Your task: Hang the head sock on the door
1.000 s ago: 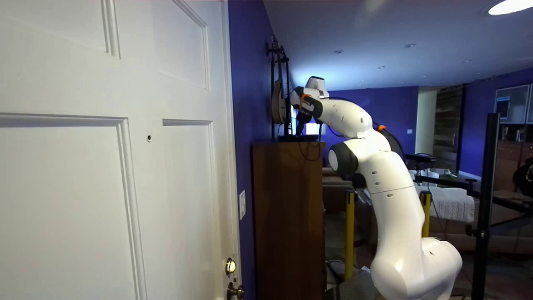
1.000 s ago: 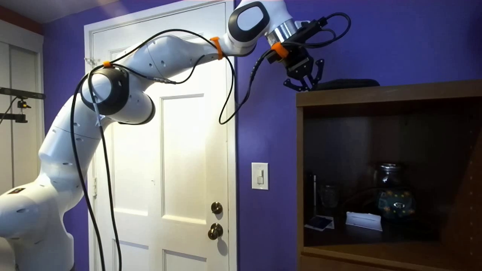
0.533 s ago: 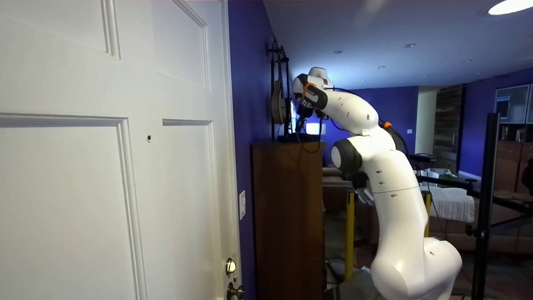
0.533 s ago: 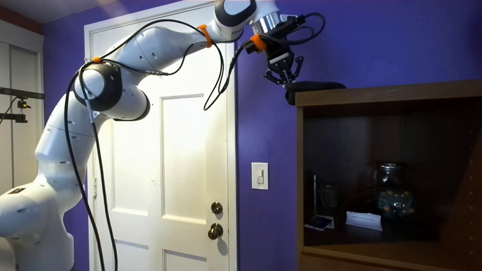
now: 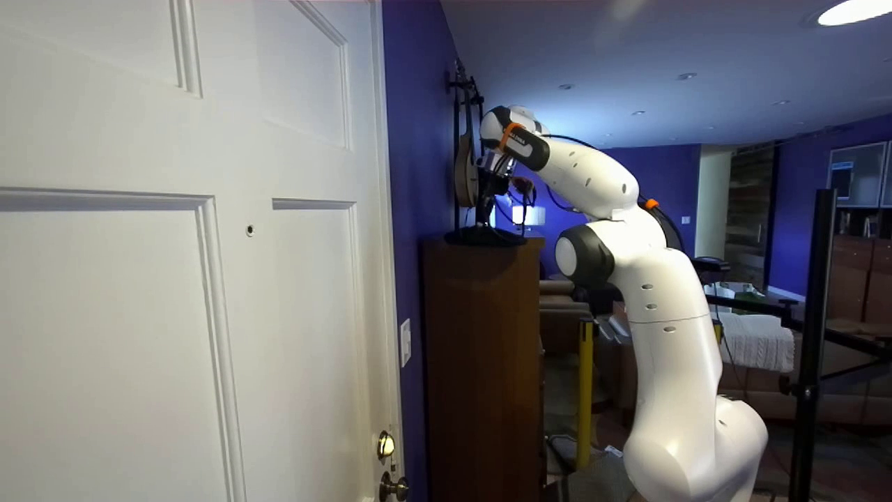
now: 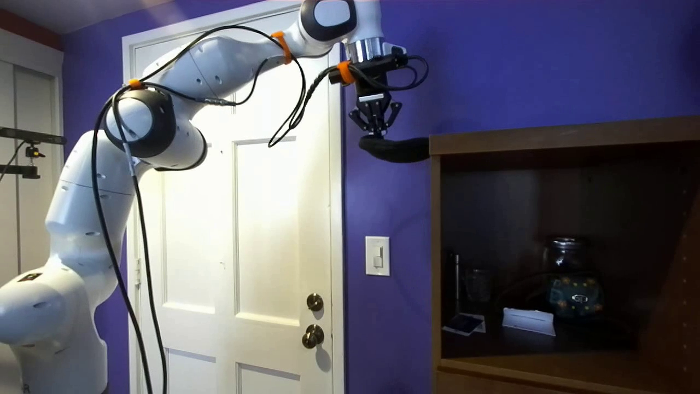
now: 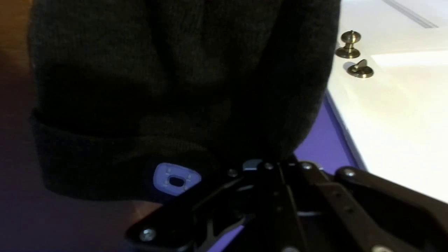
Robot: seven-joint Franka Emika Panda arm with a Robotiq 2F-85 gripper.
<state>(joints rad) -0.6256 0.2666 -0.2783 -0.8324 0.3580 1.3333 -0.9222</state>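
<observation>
The head sock, a limp dark cloth, hangs from my gripper, whose fingers are shut on one end. Its far end reaches the cabinet's top corner in that exterior view; I cannot tell if it touches. In an exterior view, the sock shows as a flat dark shape at the cabinet top's level, below the gripper. In the wrist view, the sock fills the upper left, beyond the closed fingers. The white door also shows behind the arm and at right in the wrist view.
The tall brown cabinet stands right of the gripper, with a jar and small items on its shelf. A light switch is on the purple wall between door and cabinet. A stringed instrument hangs on the wall. Brass knob on the door.
My gripper has moved from the cabinet top toward the door, turning more upright. The head sock, earlier lying on the cabinet, has come along and now hangs out past its edge.
</observation>
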